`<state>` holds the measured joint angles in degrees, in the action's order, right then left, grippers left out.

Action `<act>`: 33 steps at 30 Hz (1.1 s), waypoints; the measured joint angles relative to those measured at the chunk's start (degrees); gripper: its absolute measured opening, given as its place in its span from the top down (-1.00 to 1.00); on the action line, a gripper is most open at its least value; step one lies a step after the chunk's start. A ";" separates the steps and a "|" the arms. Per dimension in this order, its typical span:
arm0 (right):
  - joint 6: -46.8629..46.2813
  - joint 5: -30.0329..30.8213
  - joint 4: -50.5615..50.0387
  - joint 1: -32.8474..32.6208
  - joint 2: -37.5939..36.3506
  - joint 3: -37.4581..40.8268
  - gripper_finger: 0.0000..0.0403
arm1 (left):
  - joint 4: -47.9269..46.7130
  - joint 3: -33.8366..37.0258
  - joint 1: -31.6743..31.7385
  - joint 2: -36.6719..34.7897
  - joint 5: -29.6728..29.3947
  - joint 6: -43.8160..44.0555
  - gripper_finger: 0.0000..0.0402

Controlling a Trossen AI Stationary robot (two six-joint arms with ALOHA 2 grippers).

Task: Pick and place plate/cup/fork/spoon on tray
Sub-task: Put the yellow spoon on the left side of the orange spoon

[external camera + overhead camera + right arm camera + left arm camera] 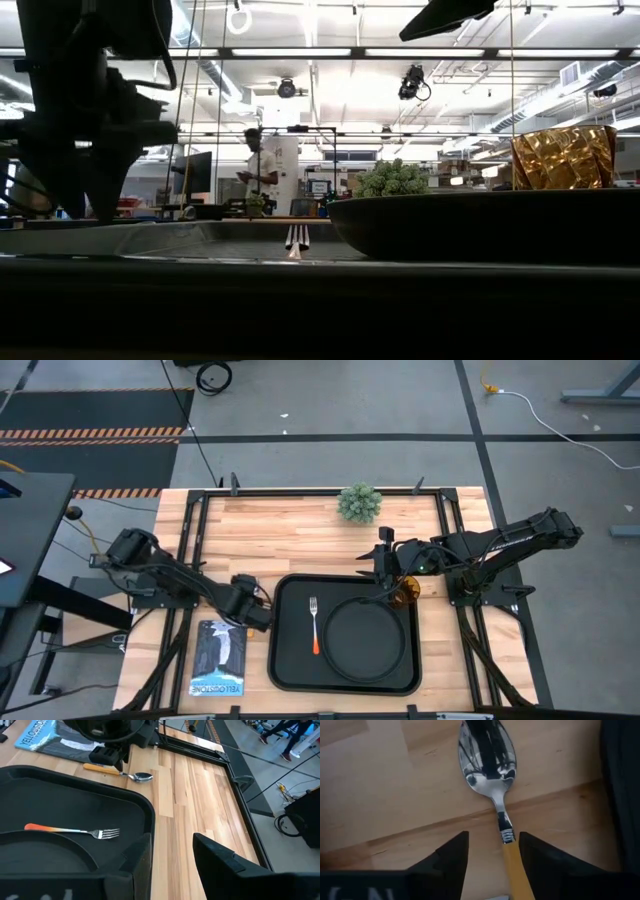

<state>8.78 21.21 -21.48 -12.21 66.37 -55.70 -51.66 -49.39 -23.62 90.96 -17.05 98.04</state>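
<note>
Spoon point(492, 780) between open left claw point(492, 857) fingers; booklet point(219, 657) beside.

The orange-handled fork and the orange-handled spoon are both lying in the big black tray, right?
Not quite. Only the orange-handled fork lies in the big black tray. The orange-handled spoon lies on the wooden table beside it, between the left gripper's open fingers, as the right wrist view shows.
</note>
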 joint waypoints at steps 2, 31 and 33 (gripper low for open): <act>0.02 0.00 -0.06 0.00 0.00 0.00 0.24 | 0.18 0.00 0.02 0.93 0.15 -0.05 0.12; 0.22 -0.28 0.24 0.00 0.00 0.00 0.24 | 3.91 0.02 1.33 4.50 0.73 -2.71 0.19; 0.22 -0.28 0.19 0.01 0.00 0.00 0.24 | 4.27 -0.16 1.31 5.58 1.04 -2.76 0.19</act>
<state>8.99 20.93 -21.29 -12.20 66.37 -55.70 -47.39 -49.54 -22.31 96.54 -16.01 95.28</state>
